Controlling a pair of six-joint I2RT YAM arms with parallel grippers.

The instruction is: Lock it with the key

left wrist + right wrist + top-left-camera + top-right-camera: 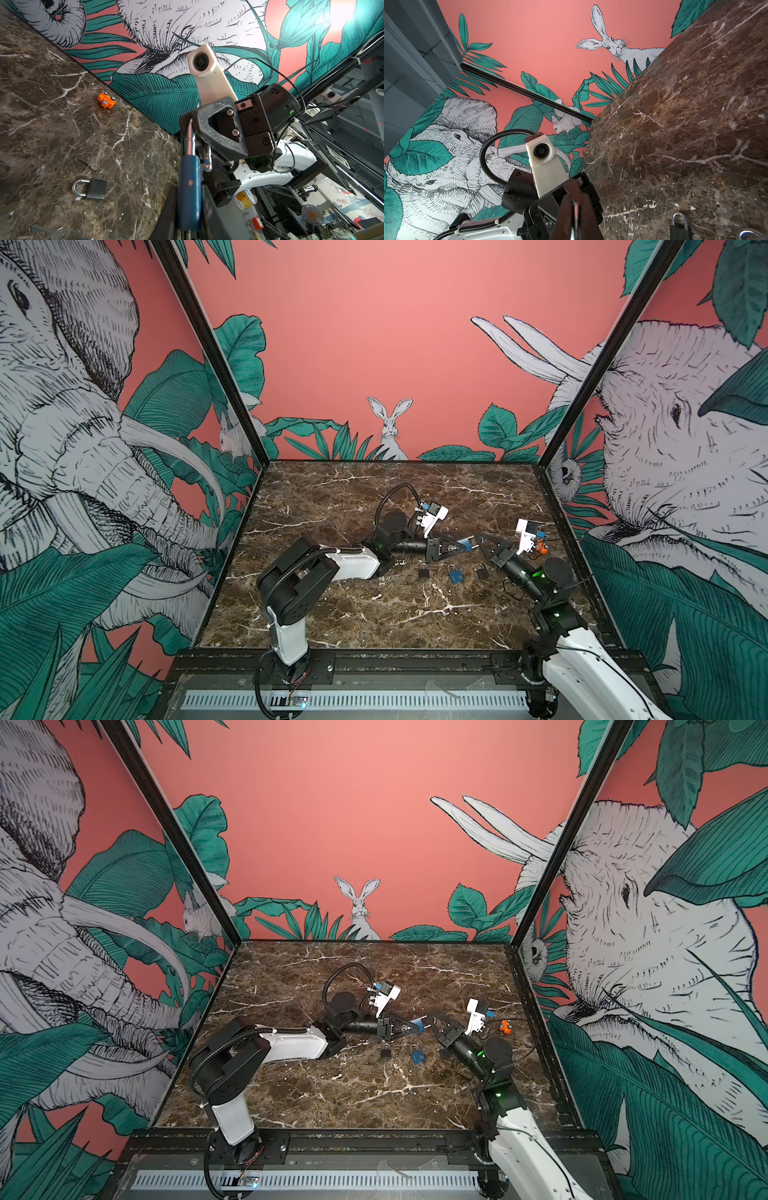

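A blue padlock (189,187) hangs above the marble table between both grippers, its body clamped in my left gripper (462,547). Its silver shackle (190,141) stands open, with one leg free of the body. My right gripper (473,540) is shut on the top of that shackle; a thin metal bar shows between its fingers (566,209). In both top views the two grippers meet tip to tip over the table's middle right. A silver key (91,165) lies flat on the table, and a second key (52,231) lies nearer the left wrist camera.
Below the grippers on the marble table (353,614) lie a black padlock (423,571), another blue padlock (456,575) and a second black padlock (482,571). An orange toy car (540,548) sits near the right wall. Printed walls close in three sides.
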